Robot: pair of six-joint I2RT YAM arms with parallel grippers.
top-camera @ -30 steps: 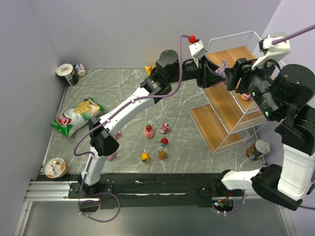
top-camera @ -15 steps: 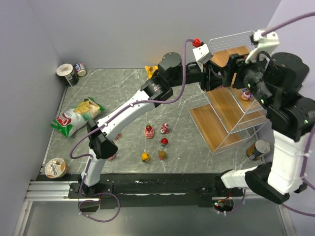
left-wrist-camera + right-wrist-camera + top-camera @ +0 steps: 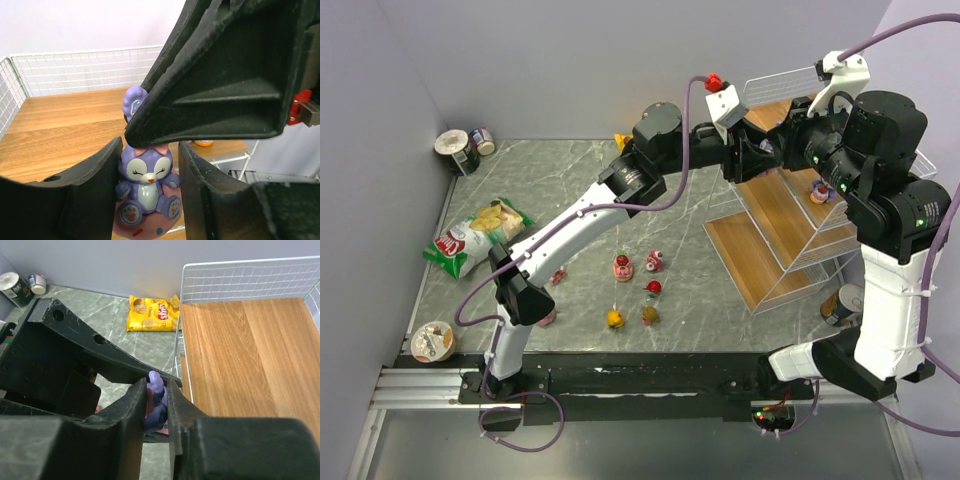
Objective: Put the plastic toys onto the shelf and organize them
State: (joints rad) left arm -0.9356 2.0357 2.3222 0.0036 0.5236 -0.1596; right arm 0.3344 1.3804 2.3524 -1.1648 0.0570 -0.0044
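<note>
A purple bunny on a pink donut base [image 3: 147, 182] sits upright between the fingers of my left gripper [image 3: 150, 150], which is shut on it beside the shelf's top board [image 3: 65, 120]. From above, my right gripper [image 3: 156, 382] is shut on the bunny's ear and head [image 3: 159, 389]. In the top view both grippers [image 3: 760, 152] [image 3: 792, 148] meet at the white wire shelf [image 3: 780, 215]. One small toy [image 3: 818, 194] rests on the top board. Several more toys [image 3: 622, 267] [image 3: 653, 289] [image 3: 615, 319] lie on the table.
A yellow snack bag [image 3: 151, 313] lies by the back wall left of the shelf. A green snack bag [image 3: 475, 238] and cans [image 3: 457, 150] [image 3: 432, 341] are at the left. Another can [image 3: 845, 303] stands right of the shelf's foot.
My right gripper has swung in over the left one and closed on the bunny's head. The left gripper has kept its hold and shifted slightly.
</note>
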